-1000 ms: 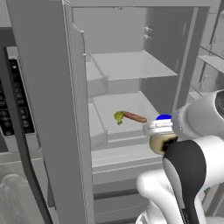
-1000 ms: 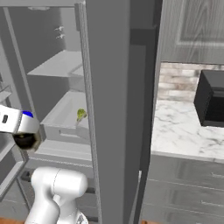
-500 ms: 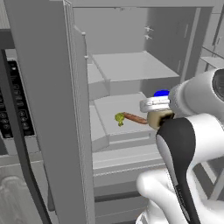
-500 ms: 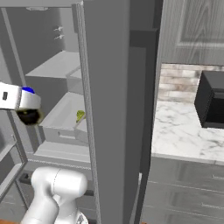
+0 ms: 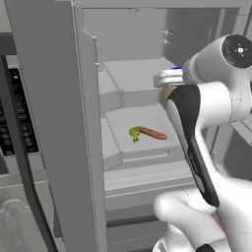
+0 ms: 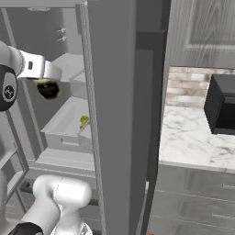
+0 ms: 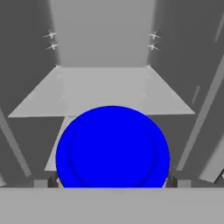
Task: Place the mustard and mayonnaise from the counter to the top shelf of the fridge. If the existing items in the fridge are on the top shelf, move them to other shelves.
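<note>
The mayonnaise [image 7: 112, 146] is a jar with a blue lid, and in the hand view that lid faces the camera. My gripper [image 5: 170, 81] is shut on it, and the jar hangs under the hand at the front edge of the fridge's top shelf [image 5: 133, 78]. From the right side its dark body [image 6: 47, 88] shows below the wrist. The top shelf [image 7: 103, 89] lies bare ahead of the jar. On the tray shelf below lie the existing items, a broccoli floret [image 5: 134, 133] and a sausage stick [image 5: 152, 133]. The mustard is out of view.
The open fridge door [image 5: 54, 123] stands tall on the left, close to the arm. In the right base view the other door [image 6: 119, 114] blocks the middle. Beyond it is the marble counter [image 6: 193, 142] with a black microwave [image 6: 222, 103].
The arm has lifted the mayonnaise from the tray shelf's height up to the level of the top shelf and moved it toward the fridge's inside. The broccoli and sausage have not moved.
</note>
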Controlling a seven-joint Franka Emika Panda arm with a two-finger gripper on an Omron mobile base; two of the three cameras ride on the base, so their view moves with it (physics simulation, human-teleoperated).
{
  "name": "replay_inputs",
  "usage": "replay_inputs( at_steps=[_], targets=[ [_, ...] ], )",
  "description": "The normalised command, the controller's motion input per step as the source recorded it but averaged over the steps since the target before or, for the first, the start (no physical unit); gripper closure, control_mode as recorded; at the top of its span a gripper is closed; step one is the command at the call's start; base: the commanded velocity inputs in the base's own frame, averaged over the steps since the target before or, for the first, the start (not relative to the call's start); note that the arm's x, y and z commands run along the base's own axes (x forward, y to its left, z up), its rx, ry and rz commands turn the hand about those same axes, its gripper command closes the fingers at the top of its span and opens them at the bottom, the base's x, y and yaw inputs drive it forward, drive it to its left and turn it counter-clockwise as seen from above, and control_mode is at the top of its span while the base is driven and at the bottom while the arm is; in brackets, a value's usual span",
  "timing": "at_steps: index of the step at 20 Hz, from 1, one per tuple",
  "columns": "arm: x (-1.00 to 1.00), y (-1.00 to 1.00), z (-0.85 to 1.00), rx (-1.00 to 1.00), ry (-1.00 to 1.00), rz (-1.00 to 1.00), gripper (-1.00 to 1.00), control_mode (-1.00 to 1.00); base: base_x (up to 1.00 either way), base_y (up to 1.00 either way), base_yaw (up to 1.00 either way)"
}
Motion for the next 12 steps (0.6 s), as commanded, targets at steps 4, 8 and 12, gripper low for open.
replay_inputs(
  at_steps=[4, 8, 12],
  targets=[
    [1.0, -0.33, 0.0, 0.0, 0.0, 0.0, 1.0, -1.0, 0.0, 0.0, 0.0],
    [1.0, -0.36, 0.0, 0.0, 0.0, 0.0, 1.0, -1.0, 0.0, 0.0, 0.0],
    [1.0, -0.25, 0.0, 0.0, 0.0, 0.0, 1.0, -1.0, 0.0, 0.0, 0.0]
  ],
)
